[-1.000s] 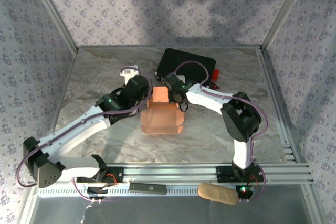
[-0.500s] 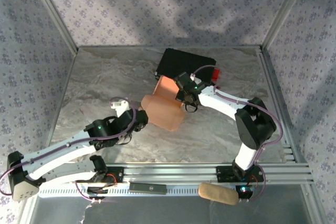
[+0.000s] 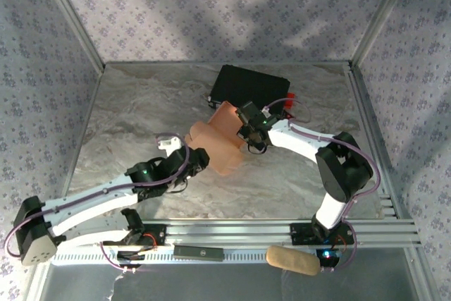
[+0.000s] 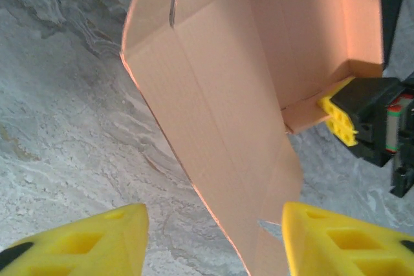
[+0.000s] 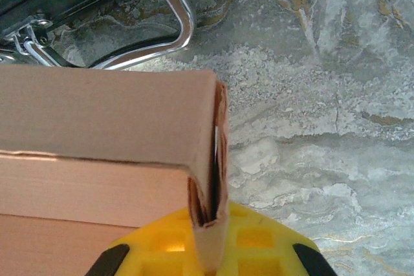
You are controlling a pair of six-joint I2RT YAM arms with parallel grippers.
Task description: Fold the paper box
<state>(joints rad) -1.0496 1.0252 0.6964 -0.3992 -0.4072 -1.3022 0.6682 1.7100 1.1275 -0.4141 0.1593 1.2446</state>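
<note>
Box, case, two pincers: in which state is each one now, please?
Box: half folded, walls raised, one wall gripped.
Case: looks shut, lying flat behind the box.
Left pincer: open, the box's near flap still beyond its fingers.
Right pincer: shut on a box wall.

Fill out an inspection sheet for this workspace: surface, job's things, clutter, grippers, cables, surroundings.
Surface: grey marbled tabletop, nothing spilled.
Job's things: paper box, salmon-orange, partly folded, panels raised off the table.
Clutter: black hard case with metal handle at the far side; small red item beside it; black bar and tan roll on the near rail.
Grippers: left gripper open, fingers above and short of the box's near end; right gripper shut on the box's folded edge.
Cables: purple cables routed along both arms, no snag seen.
Surroundings: floral-patterned walls, aluminium frame.
</note>
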